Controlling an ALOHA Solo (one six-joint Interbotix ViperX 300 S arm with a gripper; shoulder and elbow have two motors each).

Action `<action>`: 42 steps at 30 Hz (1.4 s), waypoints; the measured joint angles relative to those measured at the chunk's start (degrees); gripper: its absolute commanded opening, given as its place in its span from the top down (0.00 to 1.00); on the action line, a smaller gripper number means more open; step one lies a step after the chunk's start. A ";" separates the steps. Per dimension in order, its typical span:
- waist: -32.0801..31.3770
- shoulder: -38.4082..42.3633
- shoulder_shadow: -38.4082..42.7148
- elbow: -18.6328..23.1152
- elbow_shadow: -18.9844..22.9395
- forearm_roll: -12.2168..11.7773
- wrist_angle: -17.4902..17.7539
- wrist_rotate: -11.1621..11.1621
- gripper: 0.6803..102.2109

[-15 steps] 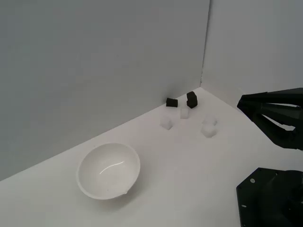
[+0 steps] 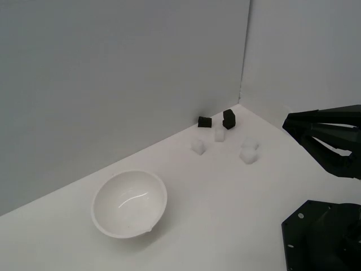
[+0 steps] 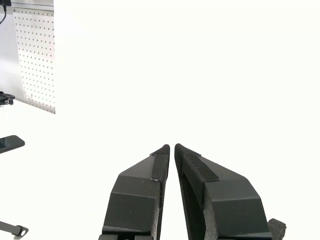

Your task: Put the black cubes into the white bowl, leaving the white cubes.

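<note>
Two black cubes lie near the far corner in the exterior view: one (image 2: pixel 205 121) by the back wall and a taller black shape (image 2: pixel 228 118) to its right, which may be two cubes together. Four white cubes (image 2: pixel 197 146) (image 2: pixel 219 135) (image 2: pixel 248 150) lie just in front of them. The white bowl (image 2: pixel 130 204) stands upright and empty toward the exterior view's left. My gripper (image 2: pixel 285 125) hovers at the exterior view's right, above and apart from the cubes. In the wrist view the gripper (image 3: pixel 171 147) is shut on nothing, and part of a dark cube shows at the lower right, but no bowl.
Grey walls meet in a corner right behind the black cubes. The arm's black base (image 2: pixel 321 237) sits at the exterior view's lower right. The wrist view is washed out white, with a pegboard (image 3: pixel 35 60) at one side.
</note>
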 measured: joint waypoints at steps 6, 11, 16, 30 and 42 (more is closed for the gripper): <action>0.00 0.09 0.00 0.00 0.09 -0.09 0.00 0.00 0.98; 0.00 0.00 0.00 0.00 0.09 0.00 0.00 0.00 0.96; 0.00 0.00 -0.09 -0.09 -0.09 0.00 0.00 0.00 0.86; 2.02 -10.63 -10.55 -6.59 -6.77 0.00 -0.18 0.09 0.86; 5.54 -40.25 -40.52 -22.68 -22.59 0.00 6.50 -1.14 0.79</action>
